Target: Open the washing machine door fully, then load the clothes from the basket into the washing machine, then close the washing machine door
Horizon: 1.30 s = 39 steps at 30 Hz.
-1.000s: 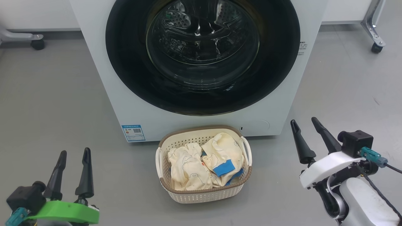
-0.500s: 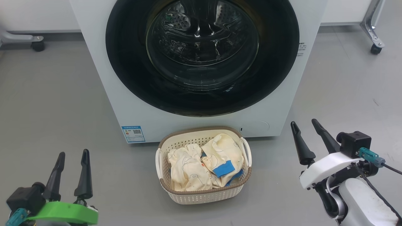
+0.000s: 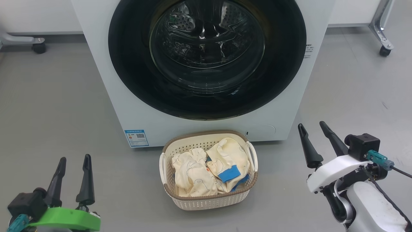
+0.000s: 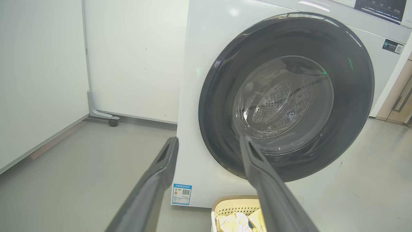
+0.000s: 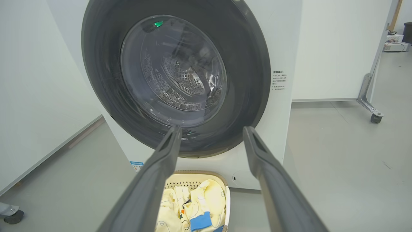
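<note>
Surroundings: smooth grey floor (image 3: 48, 112); white partition panels (image 3: 32, 14) behind, one black castor (image 3: 38, 46) at far left, another (image 3: 384, 51) at far right; small blue label sticker (image 3: 136, 138) at the lower left corner of the machine front; big white front-loading washing machine (image 3: 103, 80) standing square ahead; its large round glossy black door with a bulging clear glass window (image 3: 128, 64) lies shut against the front, perforated steel drum visible through the glass; small cream perforated plastic basket with brown rim band and white side handles (image 3: 209, 201) on the floor just before the machine's foot, beneath the door's lower edge; cream-yellow soft garments with blue bands (image 3: 193, 174) heaped inside it; left gripper (image 3: 75, 158), on a green mount, low at left, fingers parted and grasping nothing, door above and to its right, well apart; right gripper (image 3: 311, 124), on a white mount, low at right, fingers likewise spread and empty, door up and to its left, apart; basket between the two grippers, touching neither.
</note>
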Available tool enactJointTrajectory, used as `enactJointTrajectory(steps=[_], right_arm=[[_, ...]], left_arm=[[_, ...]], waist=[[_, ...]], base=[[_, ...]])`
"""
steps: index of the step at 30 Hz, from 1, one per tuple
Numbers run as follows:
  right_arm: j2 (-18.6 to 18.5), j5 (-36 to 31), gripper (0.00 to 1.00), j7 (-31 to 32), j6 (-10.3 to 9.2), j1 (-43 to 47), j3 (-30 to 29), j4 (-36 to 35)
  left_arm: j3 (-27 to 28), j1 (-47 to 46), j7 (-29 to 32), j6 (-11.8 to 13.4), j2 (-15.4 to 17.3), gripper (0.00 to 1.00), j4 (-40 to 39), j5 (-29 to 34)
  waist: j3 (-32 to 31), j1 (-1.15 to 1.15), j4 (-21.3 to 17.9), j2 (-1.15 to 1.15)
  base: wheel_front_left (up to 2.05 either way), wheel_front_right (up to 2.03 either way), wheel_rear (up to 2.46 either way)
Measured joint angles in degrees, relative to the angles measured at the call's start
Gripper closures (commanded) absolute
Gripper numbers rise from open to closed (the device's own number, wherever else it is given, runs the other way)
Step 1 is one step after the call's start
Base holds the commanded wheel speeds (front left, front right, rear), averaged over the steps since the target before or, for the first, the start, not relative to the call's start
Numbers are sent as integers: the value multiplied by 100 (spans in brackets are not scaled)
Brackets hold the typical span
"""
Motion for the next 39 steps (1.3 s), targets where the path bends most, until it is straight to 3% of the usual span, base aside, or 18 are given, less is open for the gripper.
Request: enactJointTrajectory(steps=[21,39], right_arm=[[34,-79,0,-41,63,-7,-41,65],[101,-138,0,-41,101,-27,-73,91]], left_arm=[[40,-1,0,-8,-32,0,26,108],[92,0,0,-30,-31,0,57,149]], waist=[[14,0,-19,0],[23,0,-49,0]], base=[[6,6,-13],[46,46,-93]])
